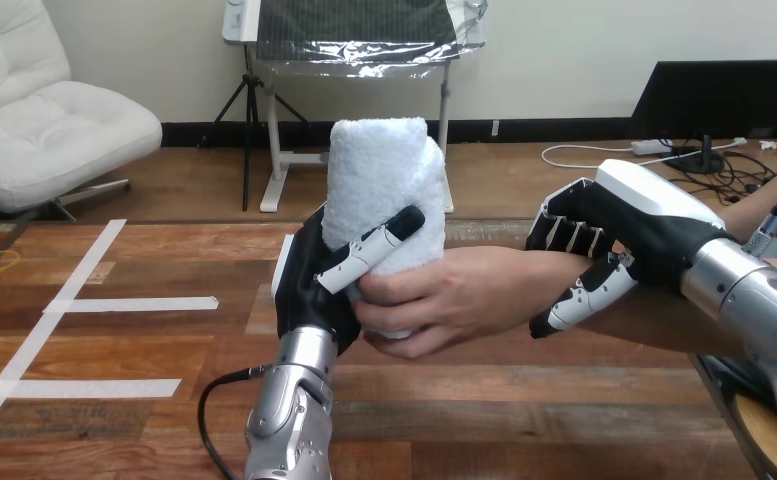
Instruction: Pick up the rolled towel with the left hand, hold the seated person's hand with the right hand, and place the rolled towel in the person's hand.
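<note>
**Transfer step above the wooden table: rolled towel shared with the person's hand.**
Your right hand is empty, held above the person's forearm. The rolled towel stands upright in your left hand, thumb clamped across its front; the person's hand wraps its lower end. Next, likely: confirm their grip, then ease your left fingers open.

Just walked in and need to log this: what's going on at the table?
The left robot hand holds a white rolled towel upright, thumb across it. The person's hand, reaching in from the right, is curled round the towel's lower part too. The right robot hand is empty, held above the person's forearm. The handover is in progress.
</note>
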Controlling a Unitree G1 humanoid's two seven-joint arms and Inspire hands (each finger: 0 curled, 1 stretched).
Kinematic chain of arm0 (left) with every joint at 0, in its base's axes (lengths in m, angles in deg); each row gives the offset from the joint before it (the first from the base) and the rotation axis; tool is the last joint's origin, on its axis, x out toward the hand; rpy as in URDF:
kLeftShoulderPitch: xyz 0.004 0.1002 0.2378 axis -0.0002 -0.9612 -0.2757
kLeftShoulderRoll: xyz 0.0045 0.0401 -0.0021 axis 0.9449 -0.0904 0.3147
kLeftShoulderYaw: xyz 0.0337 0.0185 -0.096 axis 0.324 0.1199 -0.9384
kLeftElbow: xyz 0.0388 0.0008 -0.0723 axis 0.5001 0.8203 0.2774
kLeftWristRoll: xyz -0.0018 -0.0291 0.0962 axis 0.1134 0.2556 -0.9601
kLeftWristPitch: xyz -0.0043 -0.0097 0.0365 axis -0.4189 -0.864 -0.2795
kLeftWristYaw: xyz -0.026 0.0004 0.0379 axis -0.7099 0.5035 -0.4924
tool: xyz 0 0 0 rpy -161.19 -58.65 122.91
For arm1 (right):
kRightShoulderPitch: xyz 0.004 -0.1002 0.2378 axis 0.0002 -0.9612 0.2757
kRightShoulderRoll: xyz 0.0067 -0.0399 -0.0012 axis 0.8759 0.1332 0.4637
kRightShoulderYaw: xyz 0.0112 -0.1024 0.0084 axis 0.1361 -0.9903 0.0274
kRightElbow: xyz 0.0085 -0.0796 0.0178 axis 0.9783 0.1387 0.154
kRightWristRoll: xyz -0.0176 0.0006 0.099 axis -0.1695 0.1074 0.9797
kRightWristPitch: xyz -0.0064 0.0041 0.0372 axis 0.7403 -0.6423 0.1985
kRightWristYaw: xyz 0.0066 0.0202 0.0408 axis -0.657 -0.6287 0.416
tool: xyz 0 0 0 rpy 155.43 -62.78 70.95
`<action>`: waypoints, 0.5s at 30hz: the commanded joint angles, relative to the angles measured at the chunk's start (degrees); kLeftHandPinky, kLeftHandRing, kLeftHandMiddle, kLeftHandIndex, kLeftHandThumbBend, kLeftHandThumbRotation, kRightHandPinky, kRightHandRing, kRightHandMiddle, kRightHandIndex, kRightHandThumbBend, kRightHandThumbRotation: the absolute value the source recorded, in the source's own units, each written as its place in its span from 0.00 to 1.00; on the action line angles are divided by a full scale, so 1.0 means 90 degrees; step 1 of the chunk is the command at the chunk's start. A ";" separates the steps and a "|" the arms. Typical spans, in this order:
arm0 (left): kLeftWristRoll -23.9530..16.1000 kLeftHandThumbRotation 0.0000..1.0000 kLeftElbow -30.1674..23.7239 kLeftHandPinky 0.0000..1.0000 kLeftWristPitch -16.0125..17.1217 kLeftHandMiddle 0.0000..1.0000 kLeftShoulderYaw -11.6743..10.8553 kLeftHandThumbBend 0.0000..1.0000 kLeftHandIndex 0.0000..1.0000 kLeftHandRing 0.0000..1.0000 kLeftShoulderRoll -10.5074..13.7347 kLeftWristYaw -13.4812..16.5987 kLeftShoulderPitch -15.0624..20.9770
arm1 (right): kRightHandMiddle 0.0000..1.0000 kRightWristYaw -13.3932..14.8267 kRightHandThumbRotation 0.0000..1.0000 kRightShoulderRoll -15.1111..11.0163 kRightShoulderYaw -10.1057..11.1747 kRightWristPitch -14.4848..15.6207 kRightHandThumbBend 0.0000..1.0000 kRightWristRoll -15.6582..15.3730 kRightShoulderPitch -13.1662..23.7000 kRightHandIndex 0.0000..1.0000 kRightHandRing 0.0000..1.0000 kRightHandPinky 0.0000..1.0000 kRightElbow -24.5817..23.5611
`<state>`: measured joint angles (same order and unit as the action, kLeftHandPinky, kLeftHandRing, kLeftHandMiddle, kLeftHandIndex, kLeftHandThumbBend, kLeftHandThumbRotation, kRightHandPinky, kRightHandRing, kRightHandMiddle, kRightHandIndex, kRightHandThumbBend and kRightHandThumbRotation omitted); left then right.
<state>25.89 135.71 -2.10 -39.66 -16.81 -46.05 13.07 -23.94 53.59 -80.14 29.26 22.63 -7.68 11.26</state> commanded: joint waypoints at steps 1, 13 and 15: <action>-0.0159 0.00 -0.0681 0.30 0.0045 0.41 0.0478 0.73 0.43 0.36 -0.1065 -0.0269 0.1309 | 0.48 0.0016 0.03 0.0236 -0.0023 0.0147 0.92 0.0086 0.0463 0.50 0.43 0.37 0.0131; -0.0028 0.00 -0.0730 0.30 -0.0031 0.41 0.0453 0.71 0.43 0.35 -0.1069 -0.0367 0.1291 | 0.48 -0.0003 0.03 0.0179 0.0032 0.0081 0.92 0.0155 0.0424 0.50 0.44 0.38 0.0130; -0.0008 0.00 -0.0744 0.29 -0.0049 0.41 0.0443 0.71 0.43 0.35 -0.1074 -0.0367 0.1288 | 0.49 -0.0007 0.03 0.0170 0.0040 0.0079 0.92 0.0166 0.0412 0.50 0.44 0.38 0.0122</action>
<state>25.99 134.80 -2.82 -39.21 -16.83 -46.05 13.07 -23.94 53.55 -80.12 29.25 22.84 -7.64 11.26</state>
